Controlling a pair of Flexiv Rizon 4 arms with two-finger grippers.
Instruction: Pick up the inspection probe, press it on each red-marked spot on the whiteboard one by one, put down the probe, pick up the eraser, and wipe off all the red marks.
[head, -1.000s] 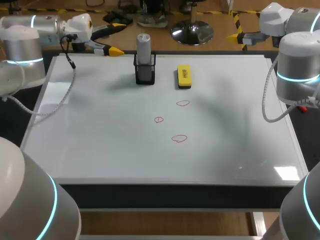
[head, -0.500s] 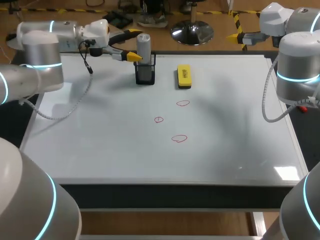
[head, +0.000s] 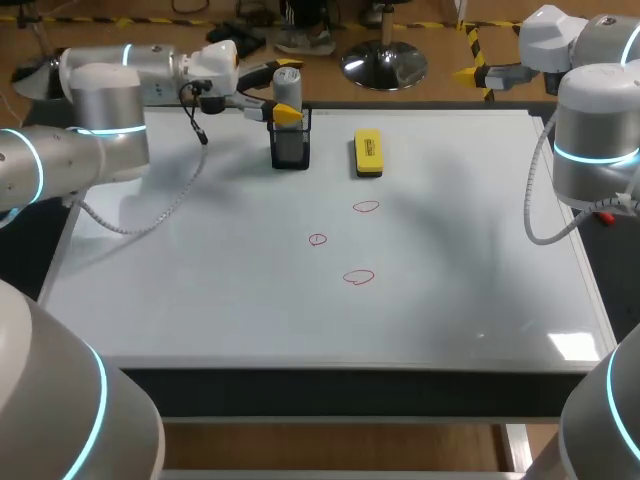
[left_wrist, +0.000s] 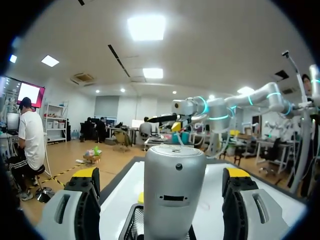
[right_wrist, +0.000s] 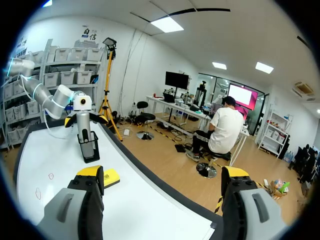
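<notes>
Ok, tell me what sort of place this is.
Most likely a robotics lab test bench: the left arm and right arm flank a whiteboard laid flat as the tabletop, with a probe standing in a black holder and a yellow eraser beside it.

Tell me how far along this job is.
Done: nothing yet. In hand: the left gripper has its jaws open on either side of the probe, which stands in its holder, not gripped. Left: grasp it, press the three red marks on the whiteboard, put it down, then wipe them with the eraser, lying untouched beside the holder.
</notes>
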